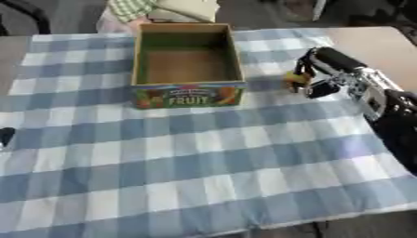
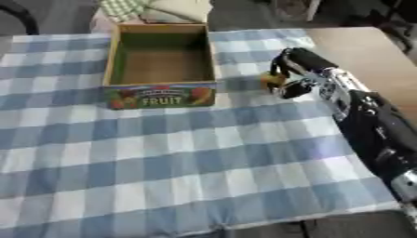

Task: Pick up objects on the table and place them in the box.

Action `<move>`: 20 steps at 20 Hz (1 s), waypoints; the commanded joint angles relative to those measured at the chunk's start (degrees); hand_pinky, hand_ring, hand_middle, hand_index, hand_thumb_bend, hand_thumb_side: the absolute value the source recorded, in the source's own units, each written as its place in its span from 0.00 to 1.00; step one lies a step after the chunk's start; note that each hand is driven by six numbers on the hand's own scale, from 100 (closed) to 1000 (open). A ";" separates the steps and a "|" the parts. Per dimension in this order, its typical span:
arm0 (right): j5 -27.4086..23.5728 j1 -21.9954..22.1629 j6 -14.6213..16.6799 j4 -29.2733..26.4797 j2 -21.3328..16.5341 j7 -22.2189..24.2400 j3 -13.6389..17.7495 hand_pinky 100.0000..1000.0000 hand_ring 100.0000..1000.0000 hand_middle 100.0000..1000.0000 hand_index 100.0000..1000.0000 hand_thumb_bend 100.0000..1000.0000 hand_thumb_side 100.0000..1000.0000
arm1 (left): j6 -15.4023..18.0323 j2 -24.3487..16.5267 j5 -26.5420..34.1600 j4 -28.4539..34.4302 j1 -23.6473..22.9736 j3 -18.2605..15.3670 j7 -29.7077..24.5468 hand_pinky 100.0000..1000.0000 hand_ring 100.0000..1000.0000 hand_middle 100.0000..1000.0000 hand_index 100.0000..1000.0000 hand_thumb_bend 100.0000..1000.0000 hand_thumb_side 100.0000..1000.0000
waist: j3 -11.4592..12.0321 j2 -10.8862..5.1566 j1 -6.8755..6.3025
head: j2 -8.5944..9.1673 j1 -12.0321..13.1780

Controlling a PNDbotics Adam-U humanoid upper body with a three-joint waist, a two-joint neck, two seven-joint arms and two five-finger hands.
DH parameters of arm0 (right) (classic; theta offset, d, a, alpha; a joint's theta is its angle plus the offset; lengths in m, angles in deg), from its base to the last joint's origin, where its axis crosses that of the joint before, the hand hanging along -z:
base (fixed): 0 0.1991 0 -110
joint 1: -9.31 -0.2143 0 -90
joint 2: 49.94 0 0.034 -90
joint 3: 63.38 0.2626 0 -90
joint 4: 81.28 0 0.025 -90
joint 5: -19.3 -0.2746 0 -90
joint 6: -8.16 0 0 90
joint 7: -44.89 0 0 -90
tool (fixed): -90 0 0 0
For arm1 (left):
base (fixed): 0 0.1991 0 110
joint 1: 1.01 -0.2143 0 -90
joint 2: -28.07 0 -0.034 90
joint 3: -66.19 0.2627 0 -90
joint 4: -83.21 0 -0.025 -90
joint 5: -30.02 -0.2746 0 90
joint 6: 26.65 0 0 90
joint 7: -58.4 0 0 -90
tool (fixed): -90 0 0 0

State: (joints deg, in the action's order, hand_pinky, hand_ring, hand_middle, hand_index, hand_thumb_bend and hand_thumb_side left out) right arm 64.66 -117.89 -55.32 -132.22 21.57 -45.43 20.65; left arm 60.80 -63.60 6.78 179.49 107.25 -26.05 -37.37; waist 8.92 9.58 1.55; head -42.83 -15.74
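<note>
Checked tablecloth [image 1: 204,153] surface: right hand [image 2: 293,74] fingers curled round, apparently, a small yellow object [image 1: 295,77] beside the fruit box [image 1: 189,95]. Risk: wall collision or slippage.

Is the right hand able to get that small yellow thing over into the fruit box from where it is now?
Probably yes. The right hand is curled round the small yellow object just right of the box, which is open-topped and looks empty, and only bare checked cloth lies between them.
</note>
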 commanded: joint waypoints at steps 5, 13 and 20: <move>-4.47 -1.43 -0.07 -5.80 -2.59 -0.32 0.77 0.63 0.47 0.12 0.29 0.00 0.00 | 0.08 -0.97 0.29 0.63 0.60 -0.17 -0.01 0.72 0.51 0.44 0.59 0.49 0.08 | -0.06 -1.02 -0.01 | -0.25 -0.01; -11.68 -7.77 -0.23 -11.59 -1.99 3.33 -0.86 0.63 0.47 0.13 0.30 0.00 0.00 | 0.23 -1.12 0.22 0.48 0.40 0.16 -0.33 0.72 0.51 0.44 0.59 0.49 0.08 | 0.06 -1.69 0.09 | -0.69 -0.33; -10.45 -12.80 -0.03 -7.66 2.82 6.15 -2.06 0.63 0.47 0.15 0.33 0.00 0.00 | 0.51 -1.01 0.28 0.34 0.45 0.64 -0.74 0.72 0.51 0.44 0.59 0.50 0.08 | 1.31 -1.99 -0.15 | -0.65 -1.41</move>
State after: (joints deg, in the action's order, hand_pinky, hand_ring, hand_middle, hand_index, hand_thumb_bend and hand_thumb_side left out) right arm 53.84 -129.17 -55.41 -140.23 24.71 -39.74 18.42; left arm 61.16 -63.60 6.78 179.17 107.13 -25.35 -37.91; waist 10.28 8.63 1.55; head -43.28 -16.81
